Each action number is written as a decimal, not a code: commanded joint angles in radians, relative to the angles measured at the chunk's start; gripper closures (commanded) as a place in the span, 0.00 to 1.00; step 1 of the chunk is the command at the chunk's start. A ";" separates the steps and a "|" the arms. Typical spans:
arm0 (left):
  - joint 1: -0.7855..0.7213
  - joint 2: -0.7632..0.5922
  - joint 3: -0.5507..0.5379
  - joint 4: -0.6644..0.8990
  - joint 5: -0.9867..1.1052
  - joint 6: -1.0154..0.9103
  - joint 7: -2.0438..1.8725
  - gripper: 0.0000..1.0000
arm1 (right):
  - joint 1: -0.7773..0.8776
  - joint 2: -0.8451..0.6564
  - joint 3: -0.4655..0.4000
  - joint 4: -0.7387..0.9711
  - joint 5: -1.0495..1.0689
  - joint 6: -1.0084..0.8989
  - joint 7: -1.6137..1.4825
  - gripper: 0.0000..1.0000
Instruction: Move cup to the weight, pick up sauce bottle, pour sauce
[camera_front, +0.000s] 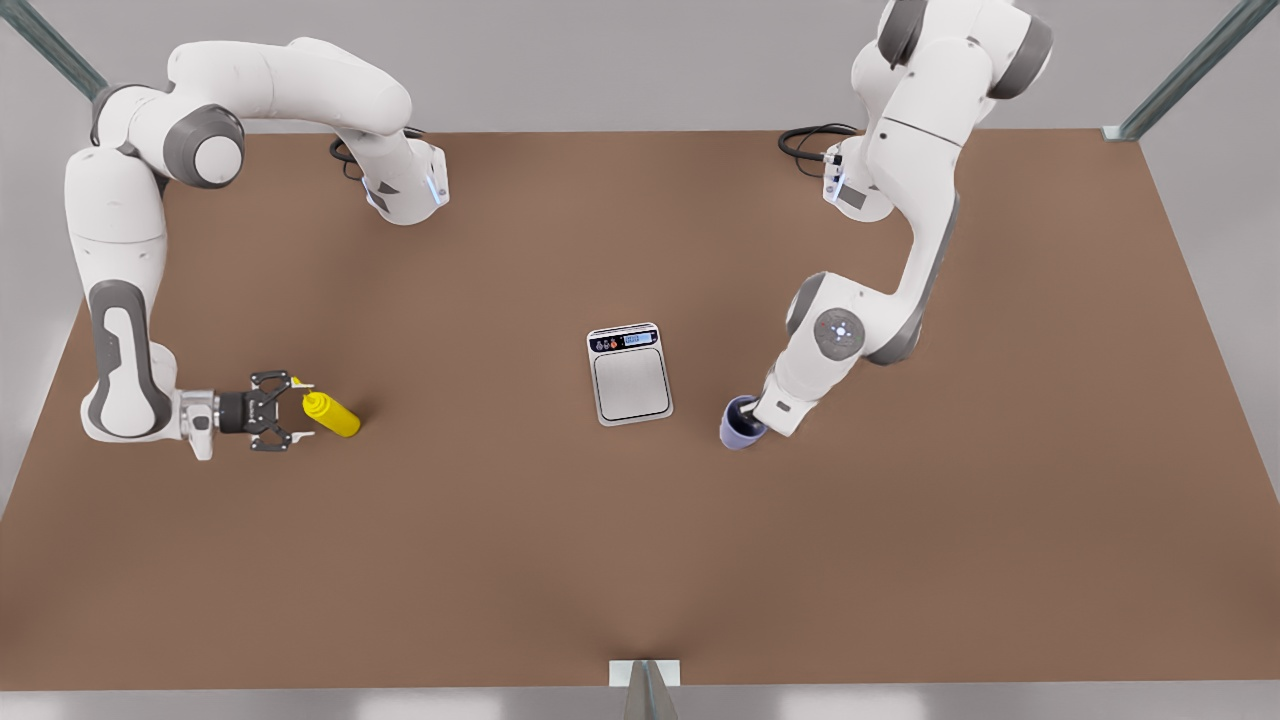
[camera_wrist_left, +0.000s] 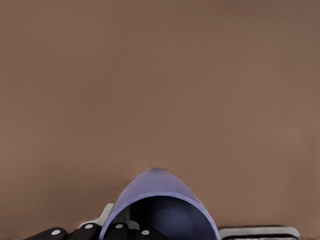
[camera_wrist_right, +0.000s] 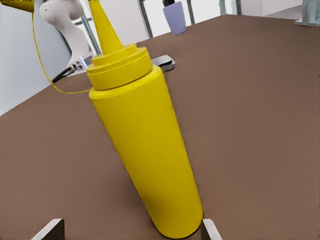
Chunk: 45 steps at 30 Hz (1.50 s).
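The sauce bottle looks like smooth yellow plastic with a soft sheen. The scale carries a brushed steel plate — the table is matt brown, the cup plain and matt.

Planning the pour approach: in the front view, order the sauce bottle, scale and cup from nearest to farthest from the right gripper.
From the right gripper, on the front view's left:
1. Sauce bottle, right at its fingertips.
2. Scale, mid-table.
3. Cup, beyond the scale, at the left gripper.

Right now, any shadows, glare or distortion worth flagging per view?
Front view: soft even light, faint shadow beside the bottle, no glare on the scale. Left wrist view: cup looms large, cropped by the edge. Right wrist view: bottle close up, stretched by perspective; table evenly lit.
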 joint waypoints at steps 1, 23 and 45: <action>-0.012 0.000 0.000 0.003 -0.098 0.001 -0.015 0.79 | 0.004 0.000 0.000 0.000 0.002 0.000 0.000 0.00; -0.265 0.099 0.012 0.153 -0.020 -0.030 -0.368 0.22 | 0.027 0.029 0.029 -0.004 0.072 0.002 -0.132 0.00; 0.281 -0.282 0.457 0.337 -0.023 -0.823 0.615 0.00 | 0.036 0.043 0.032 -0.006 0.072 -0.011 -0.133 0.26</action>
